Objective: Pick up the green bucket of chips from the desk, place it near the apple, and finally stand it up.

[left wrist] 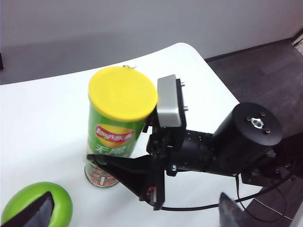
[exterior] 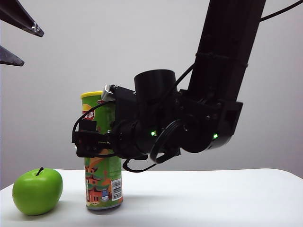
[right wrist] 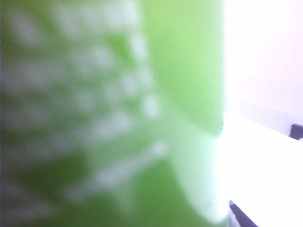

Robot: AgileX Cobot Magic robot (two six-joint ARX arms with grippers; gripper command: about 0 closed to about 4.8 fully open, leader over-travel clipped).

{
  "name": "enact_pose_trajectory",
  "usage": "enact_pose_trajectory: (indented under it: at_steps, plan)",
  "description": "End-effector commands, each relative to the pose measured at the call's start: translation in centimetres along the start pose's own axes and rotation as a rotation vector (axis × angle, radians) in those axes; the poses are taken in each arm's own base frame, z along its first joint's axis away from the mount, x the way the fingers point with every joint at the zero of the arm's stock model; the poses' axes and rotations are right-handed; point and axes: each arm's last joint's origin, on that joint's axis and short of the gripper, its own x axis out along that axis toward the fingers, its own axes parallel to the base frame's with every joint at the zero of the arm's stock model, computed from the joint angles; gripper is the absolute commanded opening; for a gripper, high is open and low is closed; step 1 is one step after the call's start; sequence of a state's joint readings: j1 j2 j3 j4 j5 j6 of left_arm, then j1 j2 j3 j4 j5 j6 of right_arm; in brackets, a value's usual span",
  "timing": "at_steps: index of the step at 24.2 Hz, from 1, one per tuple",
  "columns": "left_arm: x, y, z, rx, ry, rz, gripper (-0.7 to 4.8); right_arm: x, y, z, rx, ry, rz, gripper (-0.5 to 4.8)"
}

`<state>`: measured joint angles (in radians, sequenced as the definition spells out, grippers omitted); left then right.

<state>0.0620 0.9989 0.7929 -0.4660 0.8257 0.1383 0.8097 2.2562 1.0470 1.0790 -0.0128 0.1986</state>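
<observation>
Can [exterior: 103,156] stands on white desk [exterior: 213,198], plain grey-white wall behind; dark floor past the desk edge in the left wrist view. Long axis vertical, yellow lid [left wrist: 123,93] up, barcode end down on the desk. Apple [exterior: 37,191] sits just beside the can, not touching. Right gripper [exterior: 87,138] is level at the can's mid-height, 2 jaws spread wide around its body, no grip. Right wrist view is a green blur of can wall [right wrist: 109,113]. Left gripper [exterior: 19,40] hangs high above the apple, well clear of the can, wide open, empty.
</observation>
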Motion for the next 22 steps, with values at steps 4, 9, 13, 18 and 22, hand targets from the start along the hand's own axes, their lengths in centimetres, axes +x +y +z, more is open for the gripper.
enact_pose_trajectory:
  at_steps: [4, 9, 13, 18, 22]
  plan:
    - [-0.1, -0.1, 0.1, 0.012, -0.014, -0.025, 4.79, -2.2, 0.2, 1.6, 0.012, -0.007, 0.008, 4.79]
    - [-0.1, -0.1, 0.2, 0.011, -0.015, -0.028, 4.79, -4.0, -0.2, 1.9, 0.015, 0.026, -0.008, 4.79]
    - [-0.1, -0.2, 0.1, 0.006, -0.015, -0.035, 4.79, -5.1, -0.1, 1.9, 0.025, 0.054, 0.021, 4.79]
    - [-0.1, -0.2, 0.1, 0.004, -0.017, -0.053, 4.79, -7.1, 0.1, 2.5, 0.026, 0.106, 0.04, 4.79]
    - [-0.1, -0.2, 0.1, 0.003, -0.017, -0.053, 4.79, -8.7, 0.2, 3.0, 0.032, 0.173, 0.045, 4.79]
